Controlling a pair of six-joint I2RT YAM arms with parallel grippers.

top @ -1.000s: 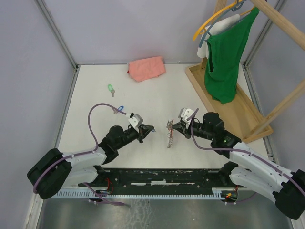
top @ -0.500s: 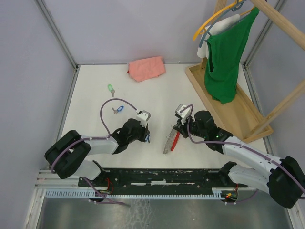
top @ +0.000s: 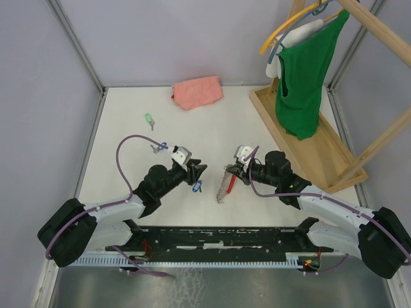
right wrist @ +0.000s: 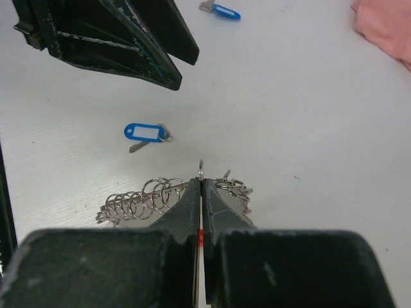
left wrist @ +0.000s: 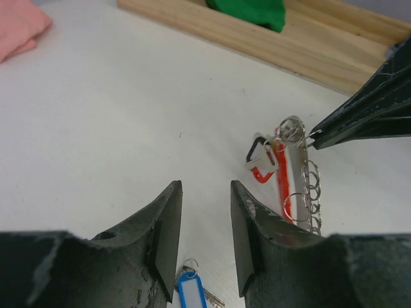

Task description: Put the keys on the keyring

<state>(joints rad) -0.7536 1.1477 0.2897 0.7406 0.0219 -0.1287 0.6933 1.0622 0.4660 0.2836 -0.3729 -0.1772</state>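
Note:
The keyring [top: 224, 185] is a red strap with a row of silver rings, held up above mid-table; it also shows in the left wrist view [left wrist: 297, 179]. My right gripper [top: 230, 171] is shut on one ring at the keyring's [right wrist: 144, 196] top end, fingertips pinched together [right wrist: 201, 179]. One of the keys, blue-tagged [top: 197, 187], lies loose on the table just left of the strap, under my left gripper [top: 198, 171]. That gripper [left wrist: 205, 187] is open with nothing between its fingers, the blue key [left wrist: 189, 289] below them. Another blue key [top: 160, 147] and a green key [top: 149, 119] lie farther back left.
A pink cloth [top: 197, 91] lies at the back of the table. A wooden rack base [top: 308, 144] with a green garment [top: 305, 77] on a hanger stands at the right. Walls close in the left and back.
My left gripper has opened and drawn back a little, leaving the blue key on the table beside the strap. The right gripper stays shut on the ring, and the keyring shifted slightly.

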